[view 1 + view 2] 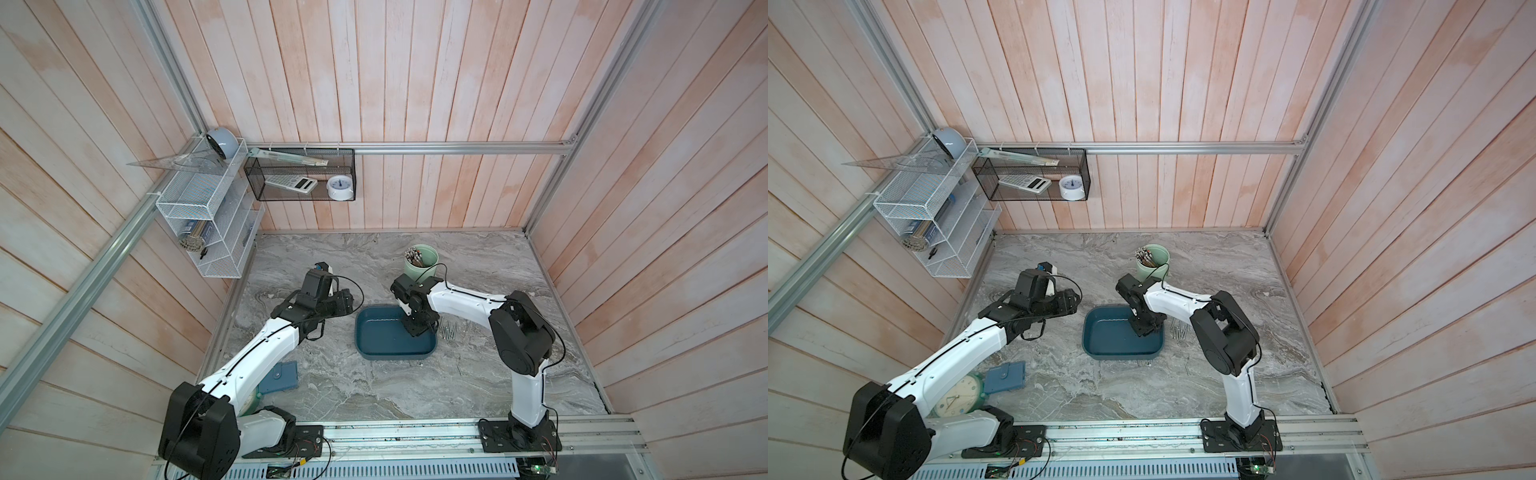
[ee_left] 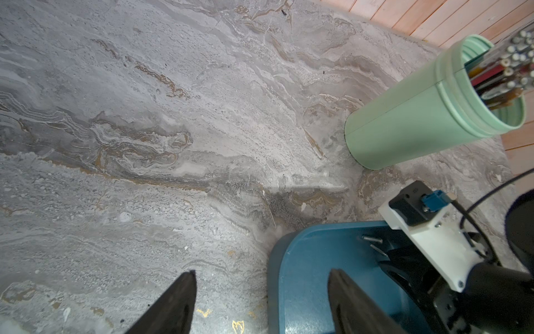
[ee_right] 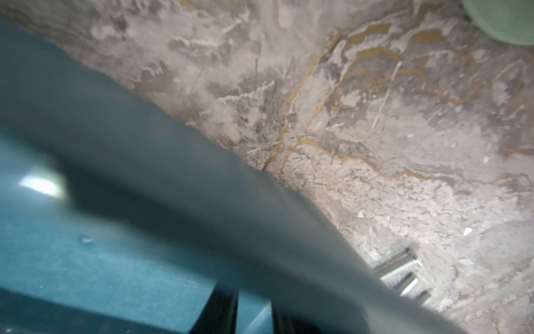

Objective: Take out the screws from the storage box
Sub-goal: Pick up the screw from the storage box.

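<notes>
The work surface is a grey marble-pattern tabletop (image 1: 374, 390), enclosed by pale pink wooden plank walls (image 1: 415, 83) that carry aluminium frame rails (image 1: 457, 148). The storage box (image 1: 382, 338) sits near the centre of the tabletop. The right gripper (image 1: 417, 328) reaches down into the box's right end and hides that corner in both top views. Its fingers stand narrowly apart, and whether they grip anything cannot be told. Two screws (image 2: 372, 239) lie on the box floor just beside it. Further screws (image 1: 449, 331) lie on the tabletop just outside the right wall. The left gripper (image 2: 261, 273) hovers at the box's far left corner, fingers apart and empty. A pale green cup (image 1: 422, 268) holding pencil-like sticks (image 1: 415, 255) stands behind the right wrist. The left arm partly covers a blue-grey case (image 1: 1005, 376) and a green alarm clock (image 1: 957, 399). A white wire rack (image 1: 203, 216) and a black mesh basket (image 1: 299, 174) hang on the walls
</notes>
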Available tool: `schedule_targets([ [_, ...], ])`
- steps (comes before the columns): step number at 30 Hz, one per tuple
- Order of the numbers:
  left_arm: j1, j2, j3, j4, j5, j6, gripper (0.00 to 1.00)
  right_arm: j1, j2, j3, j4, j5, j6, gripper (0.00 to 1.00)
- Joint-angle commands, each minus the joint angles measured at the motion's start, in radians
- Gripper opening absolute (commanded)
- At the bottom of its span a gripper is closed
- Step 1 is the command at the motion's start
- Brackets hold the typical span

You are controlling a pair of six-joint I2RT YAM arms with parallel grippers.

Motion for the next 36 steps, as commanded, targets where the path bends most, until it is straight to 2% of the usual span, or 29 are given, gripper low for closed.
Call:
schedule_targets([
  [1,0.006,0.003,-0.002,0.009,0.003,0.006,0.77,-0.004,-0.019,-0.02,0.013,0.023,0.015,0.26],
  [9,0.006,0.004,-0.003,0.009,0.004,0.006,0.77,-0.005,-0.021,-0.027,0.026,0.054,0.015,0.31],
  [21,0.006,0.006,-0.002,0.011,0.003,0.007,0.77,-0.006,0.022,-0.012,0.018,0.033,0.029,0.33],
  [36,0.006,0.008,-0.001,0.009,0.003,0.005,0.77,-0.004,0.06,-0.027,0.013,-0.041,0.061,0.16],
])
